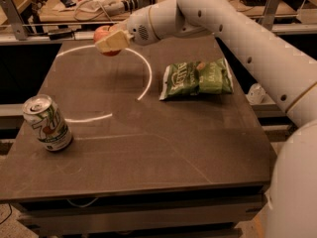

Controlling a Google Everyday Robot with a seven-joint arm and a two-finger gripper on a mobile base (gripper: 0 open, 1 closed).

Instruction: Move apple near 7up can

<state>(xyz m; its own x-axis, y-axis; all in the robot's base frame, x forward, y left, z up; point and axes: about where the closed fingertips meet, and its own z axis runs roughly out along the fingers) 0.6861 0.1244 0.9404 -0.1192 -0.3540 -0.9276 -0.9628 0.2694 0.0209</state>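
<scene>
My gripper (108, 40) is at the far left of the table, lifted above its surface, and is shut on the red-orange apple (102, 32), which shows behind and below the pale fingers (113, 42). The white and green 7up can (47, 123) stands upright near the table's front left edge, well in front of and to the left of the gripper. My white arm reaches in from the right across the far side of the table.
A green crisp bag (197, 78) lies flat right of the table's middle. The dark table (163, 148) carries a curved bright reflection. Cluttered desks stand behind it. The robot's white body fills the right edge.
</scene>
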